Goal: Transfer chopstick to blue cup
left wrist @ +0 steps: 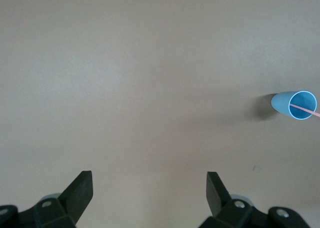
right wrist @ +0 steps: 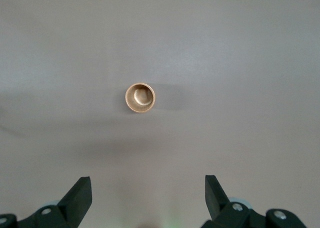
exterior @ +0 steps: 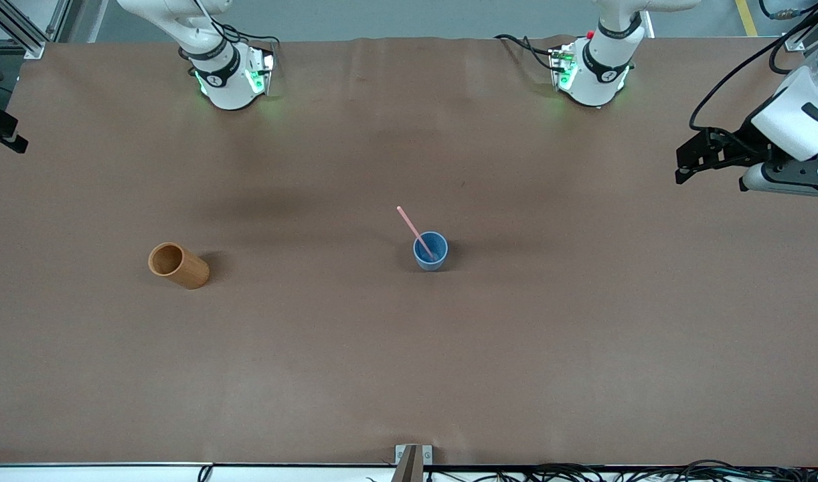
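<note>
The blue cup (exterior: 430, 252) stands upright near the middle of the table. The pale-pink chopstick (exterior: 413, 229) stands in it, its upper end leaning out over the rim toward the robots' bases. Both show in the left wrist view, the cup (left wrist: 287, 102) and the stick (left wrist: 305, 109). My left gripper (exterior: 682, 164) is open and empty, up in the air over the left arm's end of the table, well away from the cup; its fingertips frame bare table in the left wrist view (left wrist: 149, 175). My right gripper (right wrist: 148, 180) is open and empty, high over the table.
A tan-brown wooden cup (exterior: 179, 266) stands toward the right arm's end of the table, empty; it also shows in the right wrist view (right wrist: 140, 97). A metal bracket (exterior: 413, 455) sits at the table's front edge. Brown cloth covers the table.
</note>
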Robot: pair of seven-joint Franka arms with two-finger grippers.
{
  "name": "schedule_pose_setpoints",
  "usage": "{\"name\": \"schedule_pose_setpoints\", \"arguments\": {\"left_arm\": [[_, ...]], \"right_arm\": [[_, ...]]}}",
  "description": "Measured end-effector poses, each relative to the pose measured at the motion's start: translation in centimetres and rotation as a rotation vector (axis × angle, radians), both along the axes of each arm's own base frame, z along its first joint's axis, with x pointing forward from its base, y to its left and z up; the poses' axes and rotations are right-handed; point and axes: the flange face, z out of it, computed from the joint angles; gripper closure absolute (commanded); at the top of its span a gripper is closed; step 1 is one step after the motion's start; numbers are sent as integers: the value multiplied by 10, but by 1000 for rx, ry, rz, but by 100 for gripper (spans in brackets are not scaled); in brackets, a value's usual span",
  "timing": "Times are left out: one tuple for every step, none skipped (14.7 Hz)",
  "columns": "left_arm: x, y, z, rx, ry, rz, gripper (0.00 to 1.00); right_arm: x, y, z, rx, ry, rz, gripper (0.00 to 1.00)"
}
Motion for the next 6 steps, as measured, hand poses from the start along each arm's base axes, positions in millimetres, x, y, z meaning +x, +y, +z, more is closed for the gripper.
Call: {"name": "schedule_pose_setpoints", "arguments": {"left_arm": [[0,0,0,0,0,16,0],[0,0,0,-1,1,30,0],[0,0,0,-1,1,35,0],[0,0,0,-1,1,37,0],[0,0,0,-1,1,38,0],[0,0,0,-1,1,39,0]], "right_arm": [[2,1,-2,11,0,2,0],[4,2,-5,19,2,5,0],[5,3,-6,24,3,8,0],[6,3,-7,24,4,11,0],[6,3,-7,24,4,15,0],[6,3,-7,24,3,19,0]]}}
